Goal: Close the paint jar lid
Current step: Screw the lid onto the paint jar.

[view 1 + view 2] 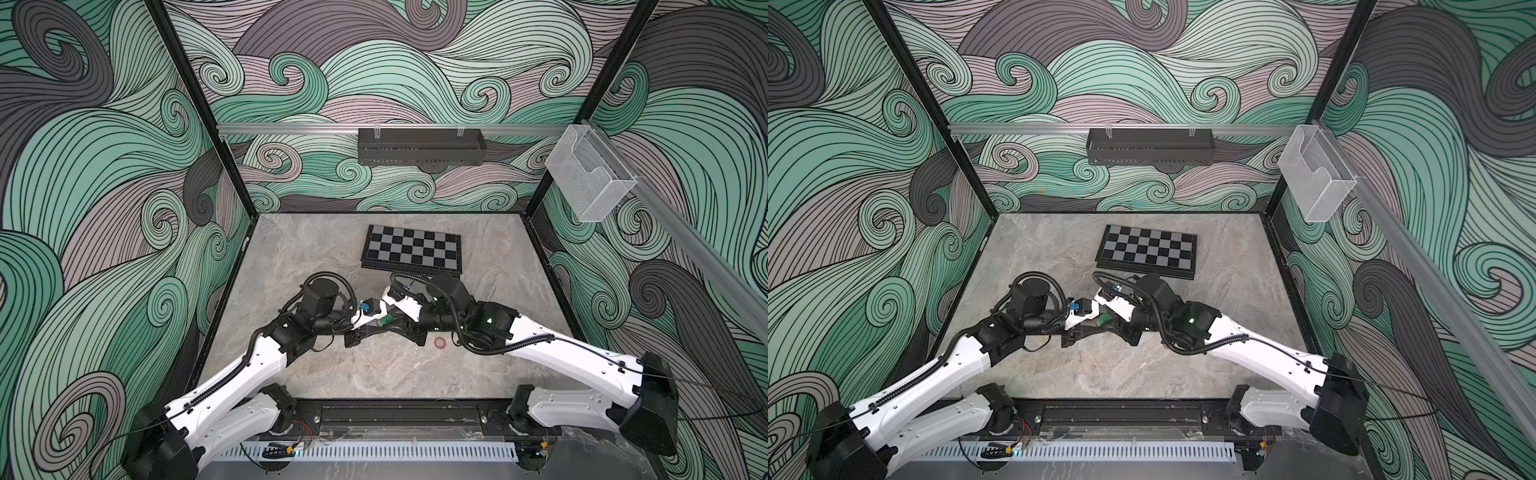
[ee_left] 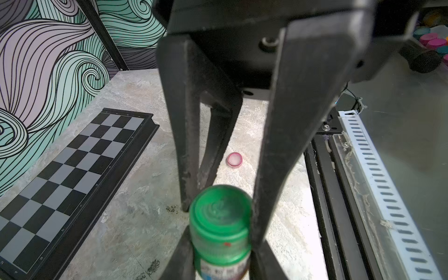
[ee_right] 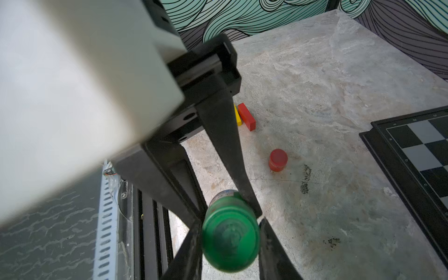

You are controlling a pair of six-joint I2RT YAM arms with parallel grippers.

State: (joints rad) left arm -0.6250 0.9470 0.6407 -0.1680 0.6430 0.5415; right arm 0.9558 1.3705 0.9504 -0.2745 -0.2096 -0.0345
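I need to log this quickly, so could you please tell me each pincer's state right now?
Left pincer: closed on the paint jar.
Right pincer: closed on the green lid.

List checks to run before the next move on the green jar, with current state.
1. Left gripper shut on the jar body: ok.
2. Right gripper shut on the lid, one finger on each side: ok.
3. Lid sitting over the jar's mouth: ok.
4. Lid screwed fully down: cannot tell.
5. Lid square to the jar: cannot tell, both wrist views are blurred there.
6. Room to turn: ok, the pink lid lies on the table, apart from both grippers.
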